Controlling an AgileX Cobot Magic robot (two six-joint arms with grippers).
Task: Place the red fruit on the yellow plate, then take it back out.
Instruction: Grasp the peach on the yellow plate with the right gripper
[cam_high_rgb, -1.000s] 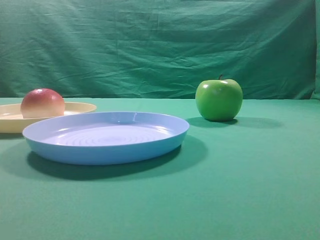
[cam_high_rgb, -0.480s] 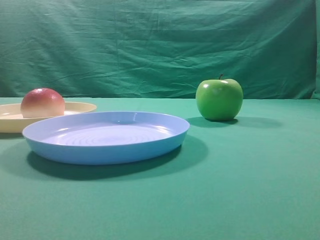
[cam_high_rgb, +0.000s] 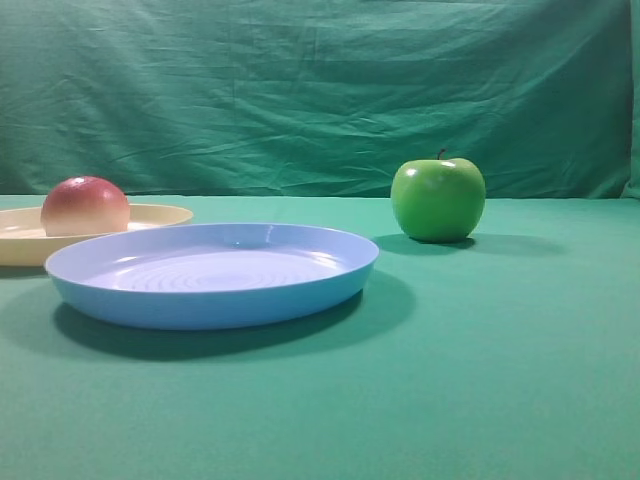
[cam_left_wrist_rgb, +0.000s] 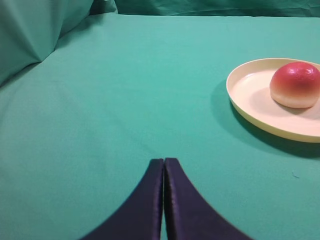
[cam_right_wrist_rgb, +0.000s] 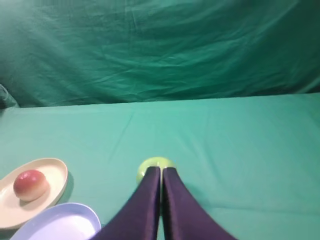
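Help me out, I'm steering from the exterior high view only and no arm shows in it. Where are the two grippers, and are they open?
Observer: The left gripper is shut and empty, over bare green cloth, with the pale cream-yellow round plastic plate ahead and to its right.
Operator: Is the fruit properly on that plate?
Observer: Yes. The round pinkish-red fruit sits inside the rim, toward the plate's far side in the left wrist view.
Operator: And the right gripper?
Observer: The right gripper is also shut and empty, with the shiny green apple just beyond its tips.
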